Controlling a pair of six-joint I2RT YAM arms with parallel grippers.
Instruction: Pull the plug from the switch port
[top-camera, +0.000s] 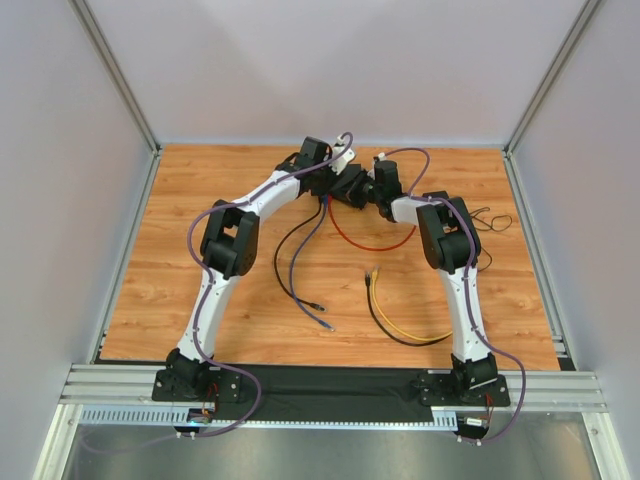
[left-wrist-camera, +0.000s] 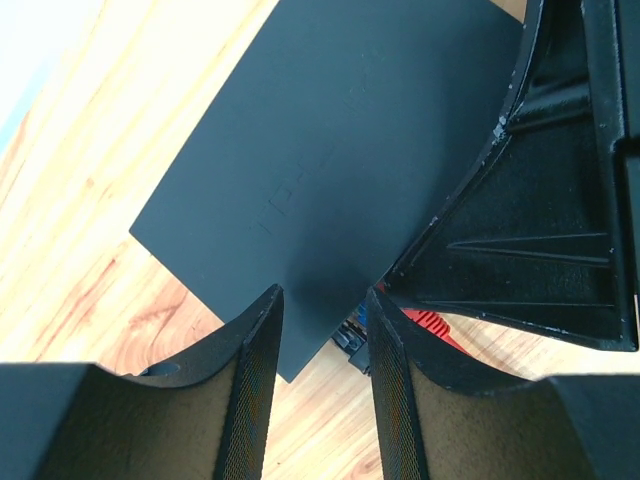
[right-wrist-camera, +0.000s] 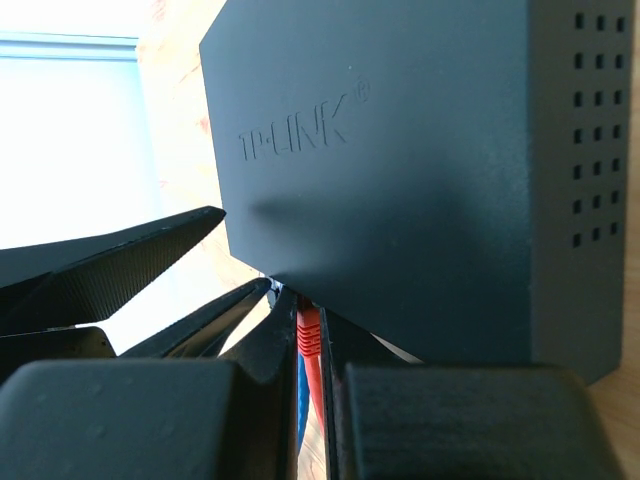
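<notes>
Shows the switch (right-wrist-camera: 400, 150) flat on the worktop (top-camera: 170, 280), long axis slanting far-left to near-right (sockets facing the near side). Has right gripper (right-wrist-camera: 308, 318) pinching the red plug (right-wrist-camera: 308, 338), left gripper (left-wrist-camera: 323, 300) half open.

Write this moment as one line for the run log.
left hand: open, over switch corner | right hand: shut on red plug | plug: not yet pulled

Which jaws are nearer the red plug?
Right. The right jaws are shut on the red plug at the switch; the left jaws stand open over the switch's corner nearby.
</notes>
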